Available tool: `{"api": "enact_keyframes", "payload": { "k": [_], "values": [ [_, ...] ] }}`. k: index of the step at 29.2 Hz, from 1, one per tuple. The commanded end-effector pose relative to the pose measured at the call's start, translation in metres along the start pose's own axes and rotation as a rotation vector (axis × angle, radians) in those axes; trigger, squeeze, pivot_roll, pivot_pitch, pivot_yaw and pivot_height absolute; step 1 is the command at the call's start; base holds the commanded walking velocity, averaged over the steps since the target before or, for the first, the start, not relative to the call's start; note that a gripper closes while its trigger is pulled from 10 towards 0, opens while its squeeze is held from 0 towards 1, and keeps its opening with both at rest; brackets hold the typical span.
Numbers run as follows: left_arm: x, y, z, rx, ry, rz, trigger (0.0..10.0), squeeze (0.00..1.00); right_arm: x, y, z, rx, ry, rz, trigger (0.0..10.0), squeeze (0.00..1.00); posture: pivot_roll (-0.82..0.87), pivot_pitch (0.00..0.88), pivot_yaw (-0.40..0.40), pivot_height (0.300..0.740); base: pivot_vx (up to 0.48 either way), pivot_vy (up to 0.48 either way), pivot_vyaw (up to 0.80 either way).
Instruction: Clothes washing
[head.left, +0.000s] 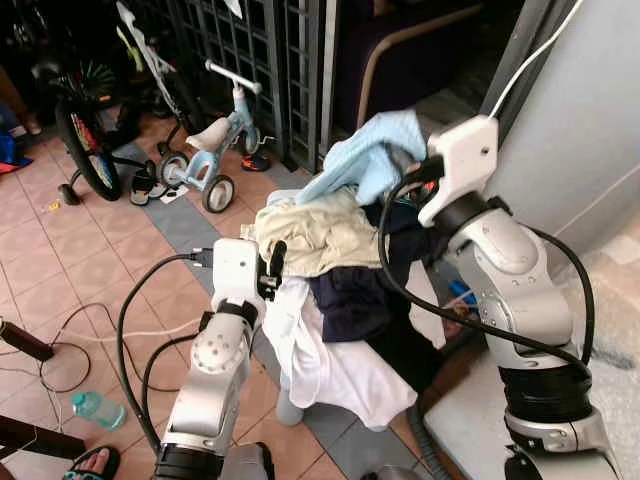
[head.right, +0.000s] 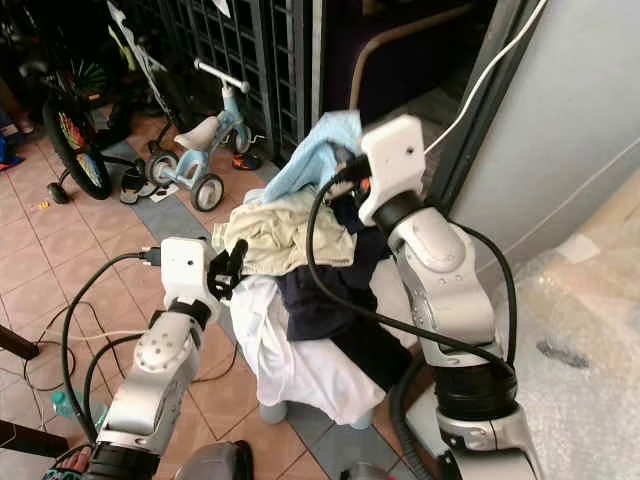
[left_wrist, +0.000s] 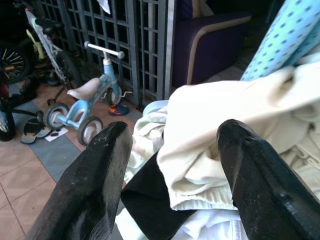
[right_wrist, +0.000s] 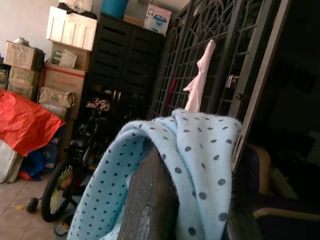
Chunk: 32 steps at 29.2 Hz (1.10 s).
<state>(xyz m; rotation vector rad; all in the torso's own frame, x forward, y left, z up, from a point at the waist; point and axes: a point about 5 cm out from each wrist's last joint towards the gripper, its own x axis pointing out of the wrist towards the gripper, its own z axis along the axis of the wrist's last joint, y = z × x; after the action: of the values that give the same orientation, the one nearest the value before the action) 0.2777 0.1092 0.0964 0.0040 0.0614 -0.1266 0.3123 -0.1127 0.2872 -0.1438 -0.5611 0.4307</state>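
Laundry (head.left: 330, 290) is heaped at centre frame. At one o'clock, a light blue dotted garment (head.left: 365, 155) is pinched and lifted by the raised right gripper (right_wrist: 175, 200). At nine o'clock, the left gripper (left_wrist: 172, 165) is held spread beside the cream cloth (head.left: 315, 235).

We see the left gripper (left_wrist: 172, 165) with its two black fingers (left_wrist: 92, 185) wide apart — a cream cloth (left_wrist: 235, 130) bunched between them. Past the fingertips stands a little blue tricycle (left_wrist: 85, 102) by dark metal bars (left_wrist: 130, 45).
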Motion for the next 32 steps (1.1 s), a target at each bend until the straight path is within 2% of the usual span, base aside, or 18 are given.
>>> {"api": "enact_keyframes", "payload": {
  "k": [1,2,3,4,5,9,11,12,13,18,21,25,29,32],
  "values": [
    [0.001,0.002,-0.001,0.008,-0.001,0.011,10.0,0.00,-0.003,-0.012,-0.005,0.006,0.014,-0.074,0.0,0.00,-0.02,0.000,0.019,0.740,0.000,0.000,0.00],
    [0.005,0.003,0.001,0.005,-0.017,0.024,10.0,0.00,0.010,-0.039,0.023,0.009,-0.089,-0.187,0.0,0.00,-0.02,0.000,0.016,0.740,0.000,0.000,0.00],
    [0.005,0.003,0.001,0.005,-0.017,0.024,10.0,0.00,0.010,-0.039,0.023,0.009,-0.089,-0.187,0.0,0.00,-0.02,0.000,0.016,0.740,0.000,0.000,0.00],
    [0.005,0.005,0.002,0.004,-0.021,0.031,10.0,0.00,0.009,-0.048,0.030,0.003,-0.108,-0.217,0.0,0.00,-0.02,0.000,0.017,0.740,0.000,0.000,0.00],
    [0.006,0.008,0.001,0.003,-0.021,0.040,10.0,0.00,0.000,-0.059,0.033,-0.034,-0.113,-0.258,0.0,0.00,-0.03,0.000,0.020,0.740,0.000,0.000,0.00],
    [0.006,0.008,-0.004,0.023,-0.010,0.042,10.0,0.00,-0.024,-0.065,0.021,-0.036,-0.046,-0.314,0.0,0.00,-0.05,0.000,0.029,0.740,0.000,0.000,0.00],
    [0.007,0.003,-0.005,0.023,-0.010,0.018,10.0,0.00,-0.038,-0.063,0.009,-0.035,0.005,-0.337,0.0,0.00,-0.06,0.000,0.040,0.740,0.000,0.000,0.00],
    [0.008,0.000,-0.005,0.024,-0.009,0.005,10.0,0.00,-0.048,-0.056,-0.004,-0.013,0.058,-0.318,0.0,0.00,-0.07,0.000,0.047,0.740,0.000,0.000,0.00],
    [0.008,0.000,-0.005,0.024,-0.009,0.005,10.0,0.00,-0.048,-0.056,-0.004,-0.013,0.058,-0.318,0.0,0.00,-0.07,0.000,0.047,0.740,0.000,0.000,0.00],
    [0.010,-0.001,-0.005,0.025,-0.007,-0.012,10.0,0.00,-0.067,-0.021,-0.038,0.104,0.201,-0.201,0.0,0.00,-0.08,0.000,0.055,0.740,0.000,0.000,0.00],
    [0.009,0.000,-0.005,0.026,-0.010,-0.015,10.0,0.00,-0.073,-0.009,-0.046,0.157,0.240,-0.184,0.0,0.00,-0.07,0.000,0.046,0.740,0.000,0.000,0.00],
    [0.003,0.006,-0.008,0.028,0.005,0.007,10.0,0.00,-0.083,0.019,-0.054,0.192,0.281,-0.106,0.0,0.00,-0.05,0.000,0.038,0.740,0.000,0.000,0.00],
    [0.000,0.009,-0.009,0.024,0.012,0.026,10.0,0.00,-0.086,0.030,-0.058,0.221,0.302,-0.078,0.0,0.00,-0.04,0.002,0.033,0.740,-0.060,0.000,0.00],
    [0.000,0.010,-0.009,0.023,0.011,0.026,10.0,0.00,-0.086,0.032,-0.058,0.225,0.302,-0.069,0.0,0.00,-0.04,0.006,0.034,0.740,-0.240,0.000,0.00]
  ]
}}
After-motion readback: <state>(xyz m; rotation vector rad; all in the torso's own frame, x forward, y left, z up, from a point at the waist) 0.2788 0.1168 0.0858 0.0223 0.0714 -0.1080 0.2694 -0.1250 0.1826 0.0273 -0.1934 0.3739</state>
